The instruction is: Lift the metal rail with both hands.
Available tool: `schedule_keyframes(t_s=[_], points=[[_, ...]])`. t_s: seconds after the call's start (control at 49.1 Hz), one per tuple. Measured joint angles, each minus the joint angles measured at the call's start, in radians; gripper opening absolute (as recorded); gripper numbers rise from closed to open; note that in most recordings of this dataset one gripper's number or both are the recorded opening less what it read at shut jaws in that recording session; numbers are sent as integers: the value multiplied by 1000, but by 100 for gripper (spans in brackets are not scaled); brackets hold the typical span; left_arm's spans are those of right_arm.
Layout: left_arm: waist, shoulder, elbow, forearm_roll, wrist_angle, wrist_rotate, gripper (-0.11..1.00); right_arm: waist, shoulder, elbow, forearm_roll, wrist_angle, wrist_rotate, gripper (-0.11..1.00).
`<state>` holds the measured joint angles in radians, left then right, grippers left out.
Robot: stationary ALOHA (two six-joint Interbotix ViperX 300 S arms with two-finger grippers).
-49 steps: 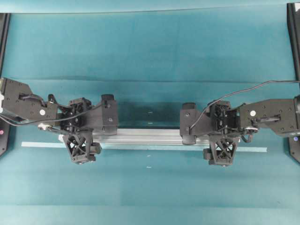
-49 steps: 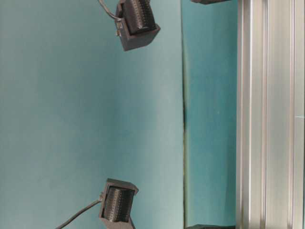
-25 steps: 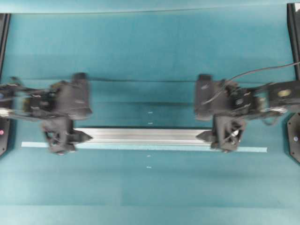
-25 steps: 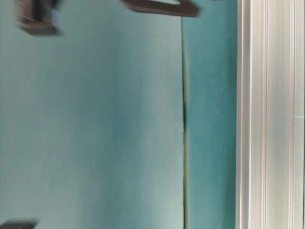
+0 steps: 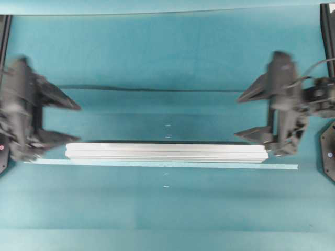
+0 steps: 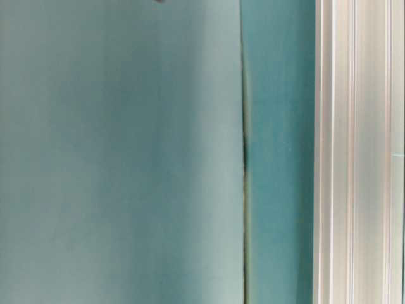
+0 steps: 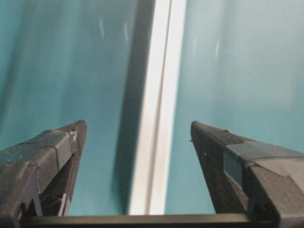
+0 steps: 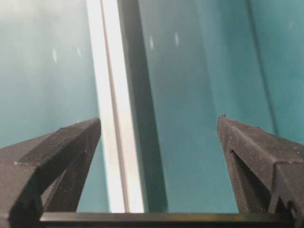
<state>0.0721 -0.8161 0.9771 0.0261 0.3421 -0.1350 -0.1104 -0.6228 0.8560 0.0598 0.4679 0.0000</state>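
Now note the change: a second ago both grippers sat over the metal rail (image 5: 166,152), one near each end; both have since withdrawn outward and sit clear of the bar. From the left wrist view, you see the left gripper (image 7: 137,130) with its fingers (image 7: 45,152) spread wide — nothing between them, the rail lying on the teal table (image 7: 237,71) ahead toward 12 o'clock. The right wrist view shows the same: right gripper (image 8: 159,126) fingers apart and empty, the rail running away toward 12 o'clock.

Overhead, the rail lies flat across the centre, its ends at 9 and 3 o'clock, just above the pale tape strip (image 5: 282,167). The left gripper (image 5: 57,123) is off the 9 o'clock end, the right gripper (image 5: 254,115) off the 3 o'clock end — both blurred.

Judge the task accordingly: the rail is down and released, so either the lift is finished or a fresh grasp is needed.

No brand, label or legible writing is visible.
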Motion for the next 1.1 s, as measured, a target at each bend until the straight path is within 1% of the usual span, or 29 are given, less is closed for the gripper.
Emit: schedule_keyframes(t_s=[0.203,0.285,0.529,1.099], points=[[8,-94,6,-3,-12,0,88,-2,-117,40,0,-92,0,98],[11,-117,6,-3,-18,0,88,-2,-173,49,2,-107,0,98],[12,-156,6,-3,-63,0,88,-3,-270,57,2,-110,2,98],[17,-222,6,-3,-94,0,88,-5,-390,67,0,-112,8,98]])
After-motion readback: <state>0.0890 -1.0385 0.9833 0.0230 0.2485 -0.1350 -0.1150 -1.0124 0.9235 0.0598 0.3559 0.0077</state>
